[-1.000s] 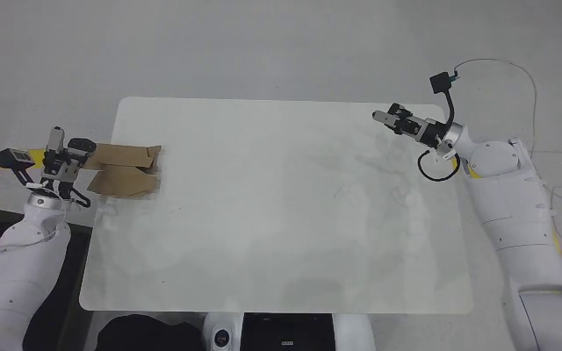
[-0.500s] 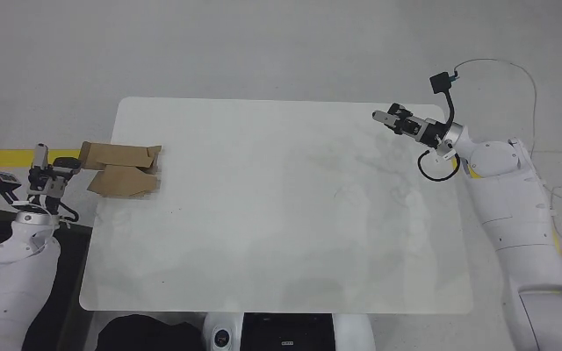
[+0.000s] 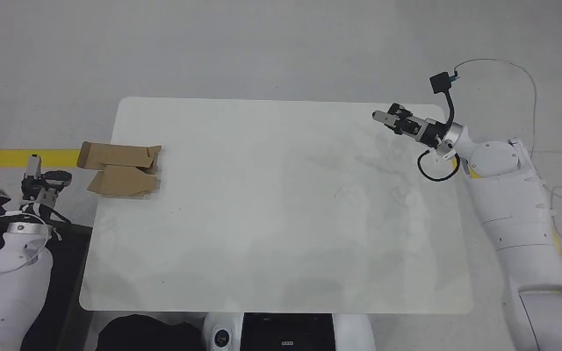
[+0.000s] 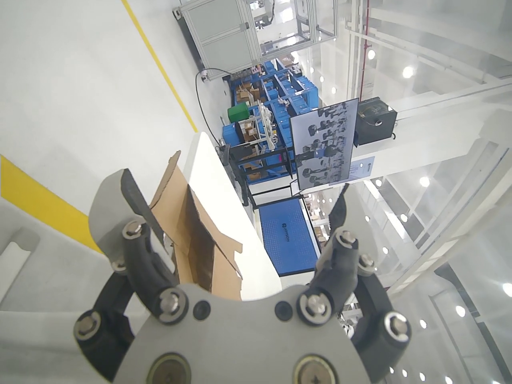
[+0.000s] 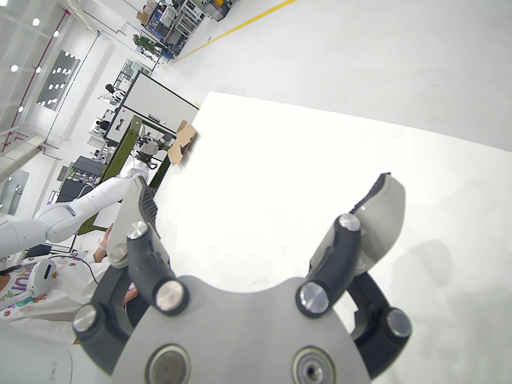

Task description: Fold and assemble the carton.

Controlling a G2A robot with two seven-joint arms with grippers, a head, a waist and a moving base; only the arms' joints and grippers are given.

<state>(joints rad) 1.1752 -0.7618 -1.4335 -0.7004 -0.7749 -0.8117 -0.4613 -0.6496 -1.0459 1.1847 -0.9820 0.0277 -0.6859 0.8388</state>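
Top view: the carton [image 3: 121,169] lies at the left edge of the table [image 3: 281,263], one end overhanging it. It is brown corrugated cardboard, partly collapsed, with loose flaps and raw cut edges. Expect it to be light, stiff across the panels, pliant along the creases, and prone to sliding on the smooth white top. Grip a flap or panel edge. The left gripper [image 3: 39,178], off the table near the carton, is spread and empty. The right gripper [image 3: 384,115], over the far right corner, is likewise.
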